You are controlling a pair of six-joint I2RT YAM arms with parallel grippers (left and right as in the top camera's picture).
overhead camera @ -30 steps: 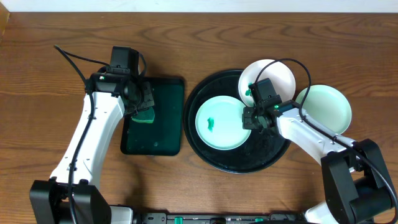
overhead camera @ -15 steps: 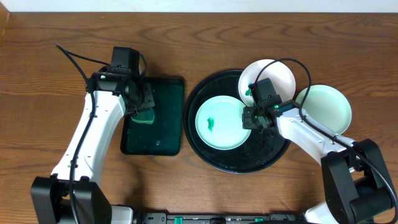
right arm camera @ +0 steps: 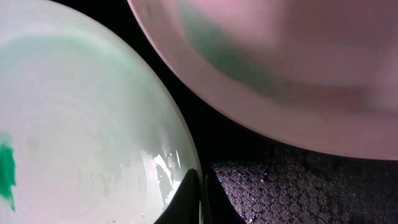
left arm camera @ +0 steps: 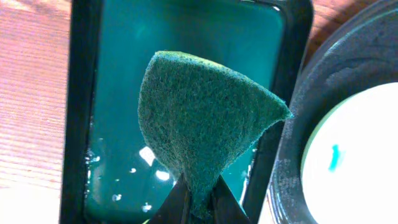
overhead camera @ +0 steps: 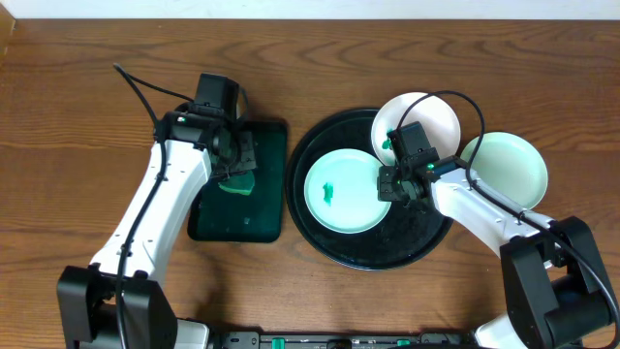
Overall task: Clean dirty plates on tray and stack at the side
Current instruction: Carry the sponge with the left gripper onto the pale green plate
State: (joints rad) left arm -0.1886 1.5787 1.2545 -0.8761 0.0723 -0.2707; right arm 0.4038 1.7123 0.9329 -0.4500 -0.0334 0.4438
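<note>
Left gripper (overhead camera: pixel 235 167): shut tight on a green sponge (left arm camera: pixel 199 124). The two fingers (left arm camera: pixel 177 202) pinch its bottom edge, and the sponge folds up into a cone.
Under the sponge: a small green tray (overhead camera: pixel 242 221) with a wet, shiny floor (left arm camera: pixel 124 162). The sponge hangs over the tray's middle.
Right gripper (overhead camera: pixel 395 186): closed on the rim of the mint plate (overhead camera: pixel 341 191), at the plate's 3 o'clock edge (right arm camera: pixel 186 155).
Mint plate: lies flat in the black tray (overhead camera: pixel 407 242). It has a small green smear (overhead camera: pixel 329 192) near its middle.
White plate (overhead camera: pixel 417 121): sits at the black tray's 1 o'clock, partly over the rim. It has a green smear at its 8 o'clock edge.
Second mint plate (overhead camera: pixel 504 167): on the table (overhead camera: pixel 87 116), off the black tray, just beside its 3 o'clock side.
</note>
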